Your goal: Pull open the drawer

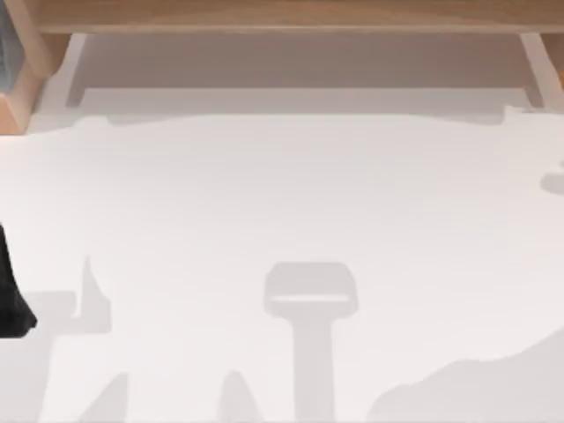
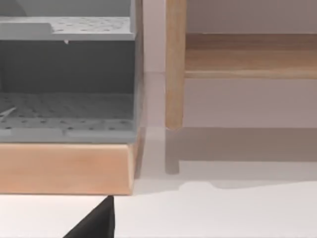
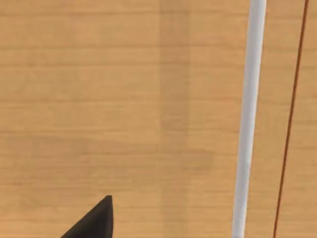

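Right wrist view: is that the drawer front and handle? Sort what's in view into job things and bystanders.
For the job:
- wooden drawer front
- white bar handle
- right gripper, close to the front

Just about:
- grey perforated shelf unit
- wooden leg
- white table
- left gripper, idle

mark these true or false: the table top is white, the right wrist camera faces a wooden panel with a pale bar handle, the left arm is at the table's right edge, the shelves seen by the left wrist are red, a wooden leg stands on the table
1. The table top is white. True.
2. The right wrist camera faces a wooden panel with a pale bar handle across it. True.
3. The left arm is at the table's right edge. False: it is at the top view's left edge.
4. The shelves seen by the left wrist are red. False: they are grey, set in a wooden frame.
5. A wooden leg stands on the table. True.
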